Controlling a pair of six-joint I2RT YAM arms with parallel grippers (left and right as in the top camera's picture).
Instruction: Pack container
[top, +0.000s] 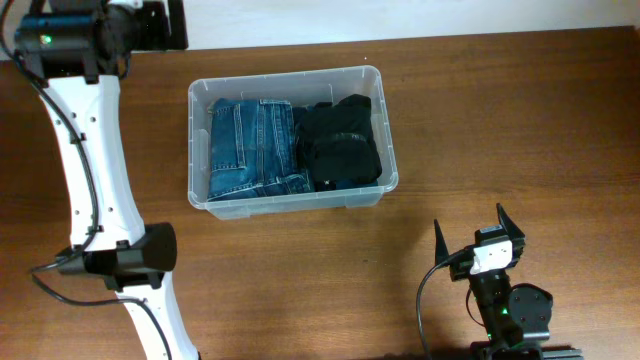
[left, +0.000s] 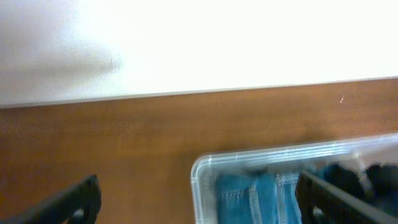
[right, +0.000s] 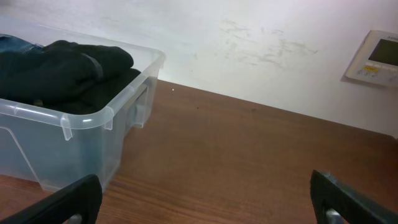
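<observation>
- The left gripper (left: 198, 180) has its two dark fingers (left: 71, 202) spread wide apart, with nothing between them.
- From the overhead view, this gripper sits at the far end of its white arm (top: 95, 150), near the back edge of the brown wooden table (top: 500, 120) and close to the pale wall.
- The large rectangular clear plastic container with rounded corners and a rolled rim (top: 385, 130) stands on the table to the right of the left gripper and a little nearer the robot. One rounded corner (left: 205, 165) shows between the fingers in the left wrist view, nearer the right-hand finger.
- The right gripper (top: 468, 215) also has its fingers parted and empty. It hovers low over bare table, well apart from the container.
- In the right wrist view the container's clear wall (right: 62, 149) lies ahead of the right gripper (right: 204, 180) and off to its left.
- Inside the container, a folded pair of blue denim jeans (top: 250, 145) fills the half closer to the left gripper.
- A folded black fabric garment (top: 340, 145) fills the half closer to the right gripper, touching the jeans. It rises a little above the rim in the right wrist view (right: 68, 68).
- A white rectangular wall panel with a small display (right: 376, 59) hangs ahead of the right gripper, off to its right.
</observation>
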